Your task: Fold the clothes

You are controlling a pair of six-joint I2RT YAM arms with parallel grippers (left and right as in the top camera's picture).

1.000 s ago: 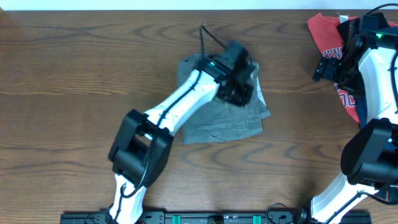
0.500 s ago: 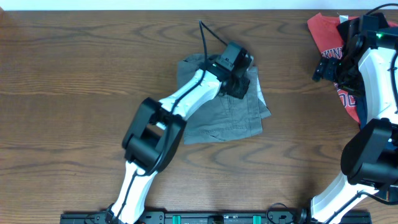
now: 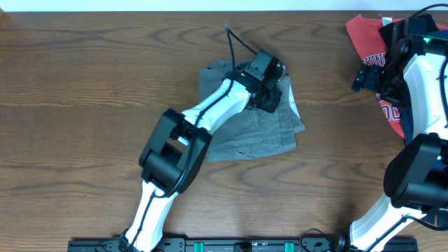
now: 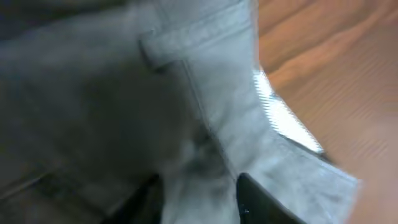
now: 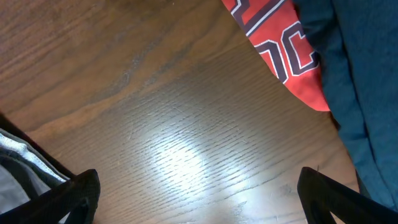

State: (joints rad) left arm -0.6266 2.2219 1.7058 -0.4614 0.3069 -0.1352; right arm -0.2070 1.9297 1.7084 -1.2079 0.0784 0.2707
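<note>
We judge that the fold of the grey shorts [image 3: 259, 133] is under way. They lie in the middle of the tabletop [image 3: 84, 84], already doubled into a rough rectangle, with one flap sticking out at their right edge. The left arm [image 3: 210, 108] stretches from the near edge diagonally across the cloth, and its wrist is bent down over the far right corner of the shorts.

In the left wrist view the left fingers [image 4: 255, 199] stand on either side of a ridge of grey fabric beside a stitched seam. Blurred as the view is, they appear to be letting go of that ridge. The next move, in our view, calls for letting go of this corner and lifting the left hand away from the shorts. It should come away without dragging the lower layer out of line.

The right arm [image 3: 427, 77] stands at the far right, raised above the tabletop next to the pile of other clothes. The right fingers [image 5: 74, 196] are spread wide with nothing between them. Bare wood lies under them, with the red T-shirt [image 5: 280, 50] and a navy garment [image 5: 367, 74] just beyond.
</note>
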